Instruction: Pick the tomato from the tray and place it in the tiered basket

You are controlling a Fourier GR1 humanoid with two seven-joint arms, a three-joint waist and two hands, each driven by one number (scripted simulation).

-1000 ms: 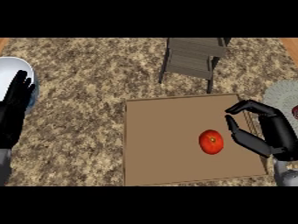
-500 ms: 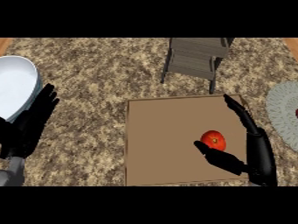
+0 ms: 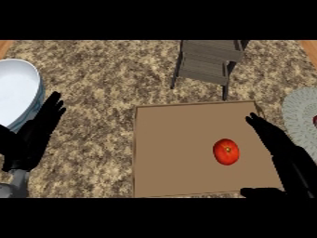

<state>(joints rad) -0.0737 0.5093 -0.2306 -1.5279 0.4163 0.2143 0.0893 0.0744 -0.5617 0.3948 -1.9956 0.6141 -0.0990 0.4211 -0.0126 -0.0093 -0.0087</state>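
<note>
The tomato (image 3: 226,151) is lying on the tray (image 3: 175,139), not yet grasped. The right hand (image 3: 287,158), fingers outstretched, is being held just beside it. Next, closing round it is called for, then carrying toward the tiered basket (image 3: 209,60) beyond the tray. The left hand (image 3: 30,137) is resting unclenched, well apart.

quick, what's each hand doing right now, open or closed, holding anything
Left hand: open, fingers straight, holding nothing, beside the white bowl.
Right hand: open, fingers straight, just right of the tomato, not holding it.
</note>
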